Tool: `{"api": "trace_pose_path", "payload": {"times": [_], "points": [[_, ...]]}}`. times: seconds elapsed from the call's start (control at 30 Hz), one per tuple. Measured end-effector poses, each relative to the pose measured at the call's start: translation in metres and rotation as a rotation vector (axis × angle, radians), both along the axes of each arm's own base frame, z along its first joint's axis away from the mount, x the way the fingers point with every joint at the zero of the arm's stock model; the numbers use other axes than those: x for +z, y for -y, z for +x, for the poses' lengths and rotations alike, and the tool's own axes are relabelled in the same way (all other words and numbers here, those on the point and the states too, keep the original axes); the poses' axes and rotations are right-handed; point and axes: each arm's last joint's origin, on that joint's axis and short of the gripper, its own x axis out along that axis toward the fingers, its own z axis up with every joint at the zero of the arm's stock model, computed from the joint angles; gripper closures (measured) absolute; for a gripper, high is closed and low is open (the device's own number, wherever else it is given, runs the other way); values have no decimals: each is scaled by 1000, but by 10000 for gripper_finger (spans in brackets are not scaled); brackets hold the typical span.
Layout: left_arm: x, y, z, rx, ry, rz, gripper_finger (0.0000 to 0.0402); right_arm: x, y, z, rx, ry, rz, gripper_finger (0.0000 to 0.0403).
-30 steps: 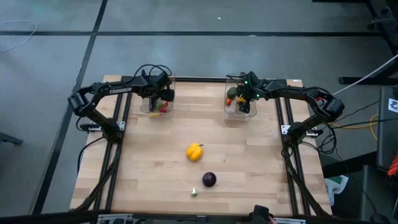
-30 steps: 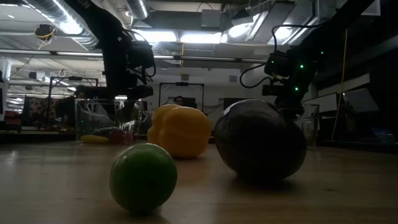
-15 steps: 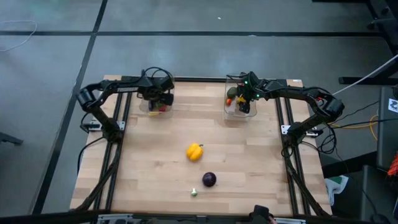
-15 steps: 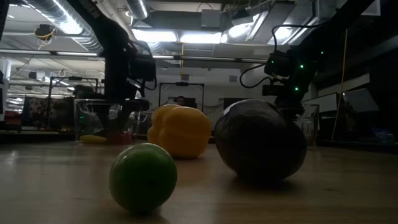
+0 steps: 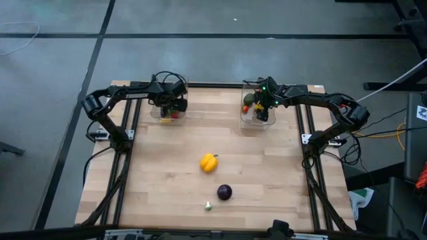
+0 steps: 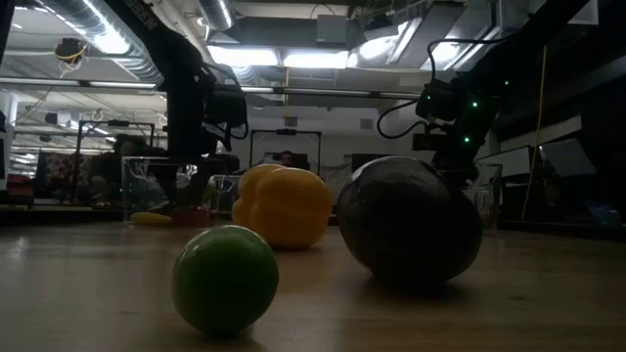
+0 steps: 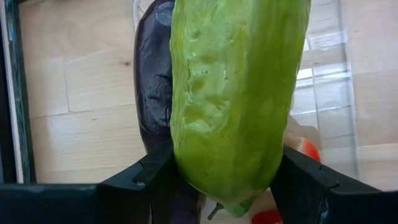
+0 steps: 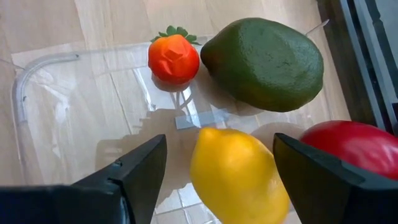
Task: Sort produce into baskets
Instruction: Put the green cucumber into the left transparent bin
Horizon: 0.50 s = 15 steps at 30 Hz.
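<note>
Overhead, left hand (image 7: 217, 180) grips cucumber (image 7: 236, 93) inside basket (image 5: 167, 113) rim.

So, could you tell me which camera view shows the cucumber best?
The left wrist view: the cucumber fills it, clamped between the left gripper fingers. The high and low views hide it behind the arm; the right wrist view misses it.

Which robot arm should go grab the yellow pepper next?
Probably the right. Its gripper is open and empty over its basket, while the left gripper holds a cucumber. The yellow pepper lies about midway.
</note>
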Motion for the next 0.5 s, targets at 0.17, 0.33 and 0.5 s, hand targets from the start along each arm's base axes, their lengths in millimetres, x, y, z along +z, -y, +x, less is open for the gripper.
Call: {"api": "trace_pose_path", "payload": {"times": [0.17, 0.33, 0.5], "points": [[0, 0, 0, -4, 1, -2, 191, 0, 0, 0, -1, 0, 0, 111], [0, 0, 0, -4, -7, 2, 191, 0, 0, 0, -1, -1, -1, 111], [0, 1, -2, 7, -21, 0, 184, 0, 0, 0, -2, -1, -1, 111]]}}
